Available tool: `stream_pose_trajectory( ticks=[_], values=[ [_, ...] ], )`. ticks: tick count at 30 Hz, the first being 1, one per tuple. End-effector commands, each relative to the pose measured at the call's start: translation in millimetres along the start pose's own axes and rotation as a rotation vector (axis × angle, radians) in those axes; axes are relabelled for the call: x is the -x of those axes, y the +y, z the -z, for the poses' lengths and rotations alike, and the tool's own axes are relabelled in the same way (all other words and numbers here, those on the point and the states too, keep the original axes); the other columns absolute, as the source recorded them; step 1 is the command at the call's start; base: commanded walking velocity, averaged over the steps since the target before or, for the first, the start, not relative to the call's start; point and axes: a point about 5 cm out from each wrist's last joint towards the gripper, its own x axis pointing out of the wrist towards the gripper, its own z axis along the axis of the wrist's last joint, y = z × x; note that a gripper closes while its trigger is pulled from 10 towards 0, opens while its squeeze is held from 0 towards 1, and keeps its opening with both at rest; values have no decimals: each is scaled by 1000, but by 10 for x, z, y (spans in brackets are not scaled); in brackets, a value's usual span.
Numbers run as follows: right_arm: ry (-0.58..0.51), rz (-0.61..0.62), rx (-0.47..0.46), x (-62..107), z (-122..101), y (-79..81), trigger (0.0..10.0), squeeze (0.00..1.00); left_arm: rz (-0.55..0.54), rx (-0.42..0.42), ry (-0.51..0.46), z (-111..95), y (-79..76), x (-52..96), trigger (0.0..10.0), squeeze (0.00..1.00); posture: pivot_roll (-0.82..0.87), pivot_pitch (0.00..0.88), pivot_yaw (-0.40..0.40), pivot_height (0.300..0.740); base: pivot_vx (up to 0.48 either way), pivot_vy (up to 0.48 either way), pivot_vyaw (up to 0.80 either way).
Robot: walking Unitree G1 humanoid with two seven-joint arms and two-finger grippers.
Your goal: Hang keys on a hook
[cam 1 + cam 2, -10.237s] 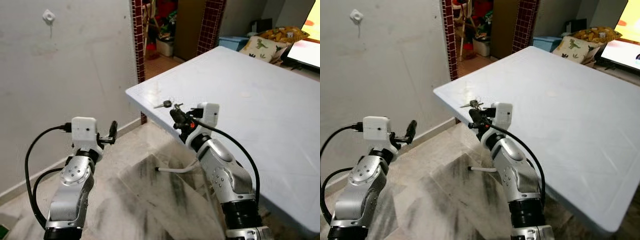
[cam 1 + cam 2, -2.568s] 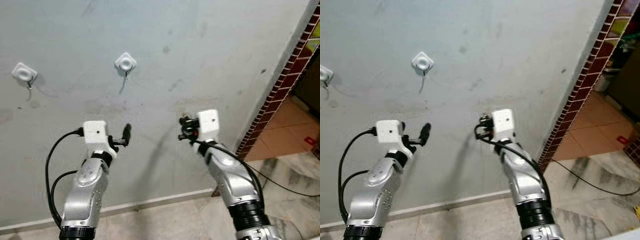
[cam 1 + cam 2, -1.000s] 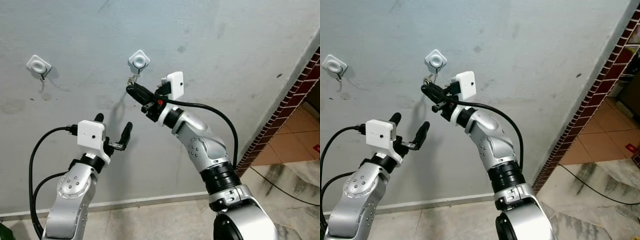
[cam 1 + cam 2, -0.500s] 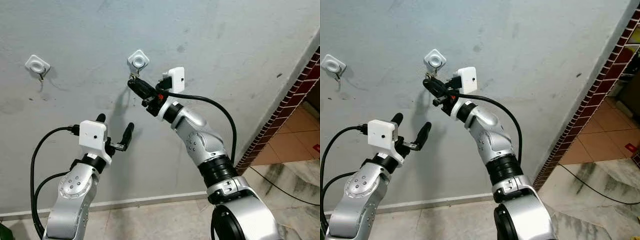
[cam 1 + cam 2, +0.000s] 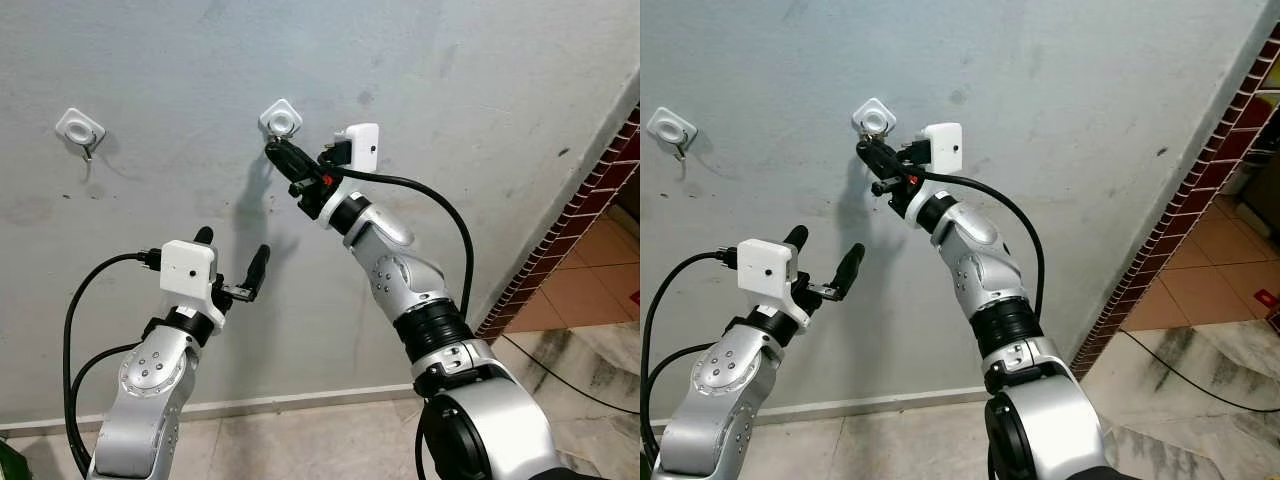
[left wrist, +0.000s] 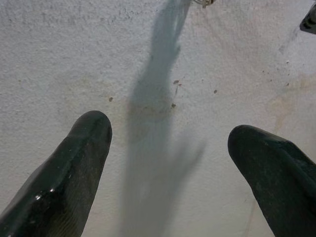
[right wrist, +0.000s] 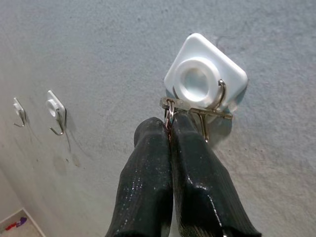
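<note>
1. Right gripper [image 7: 170,129] is now pressing closer up to the white hook [image 7: 205,79] than half a second ago, arm reaching further up the wall [image 5: 480,90].
2. Its fingers are pinching together on the keys [image 7: 195,110], which are touching the hook's wire just below the white base.
3. Left gripper [image 5: 232,265] is hovering well below the hook, fingers spread wide, holding nothing.
4. Another hook [image 5: 79,127] is sitting left of the white hook.
</note>
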Motion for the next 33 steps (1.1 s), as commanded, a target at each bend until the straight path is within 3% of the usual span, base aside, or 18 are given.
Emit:
stream_pose_trajectory(
  ticks=[1, 33],
  values=[
    [-66, -7, -23, -120, -114, 98, 10000, 0, 5, -11, -1, -15, -17, -20, 10000, 0, 202, 0, -17, 740, 0, 0, 0],
    [-99, 124, -19, 44, -100, -161, 10000, 0, 7, -24, -3, -24, -29, -44, 10000, 0, 201, 4, -10, 740, 0, 0, 0]
  ],
)
